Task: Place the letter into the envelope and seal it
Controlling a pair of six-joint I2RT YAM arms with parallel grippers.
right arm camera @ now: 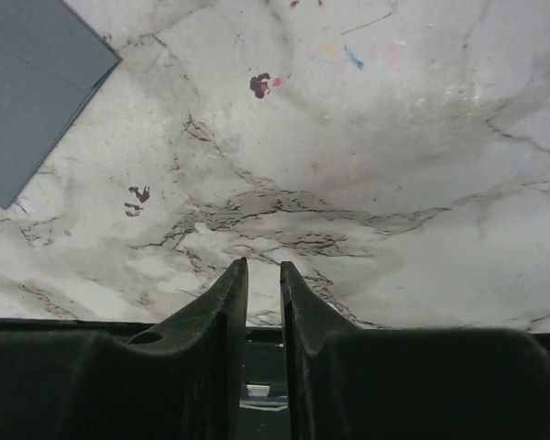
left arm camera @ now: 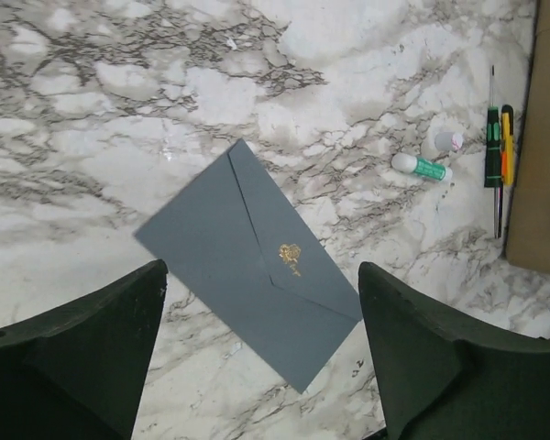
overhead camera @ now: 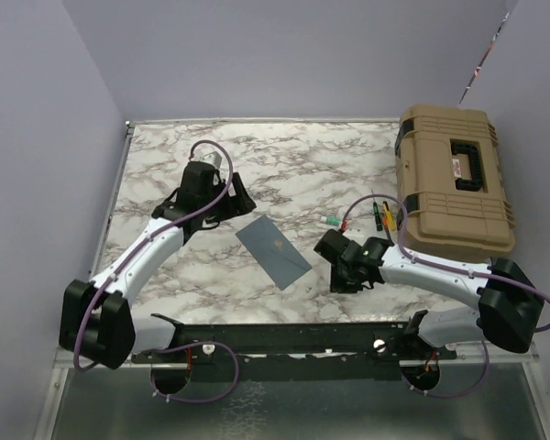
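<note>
Marble-patterned table (overhead camera: 284, 156) between lilac walls (overhead camera: 257, 55), envelope (overhead camera: 273, 253) flat, left tool (left arm camera: 261, 268) spread wide, right tool (right arm camera: 264, 266) barely parted.

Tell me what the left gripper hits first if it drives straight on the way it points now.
The left gripper would most likely meet the envelope, which lies flat on the marble table, centred between its open jaws. How far off it lies is unclear.

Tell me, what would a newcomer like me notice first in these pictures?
A blue-grey envelope lies flat in the middle of the marble table, flap side up, with a small gold emblem at its tip. The left gripper hangs above it with jaws spread wide, while the right gripper, off to its right, shows only a slit between its jaws. A big tan case sits at the far right edge.
</note>
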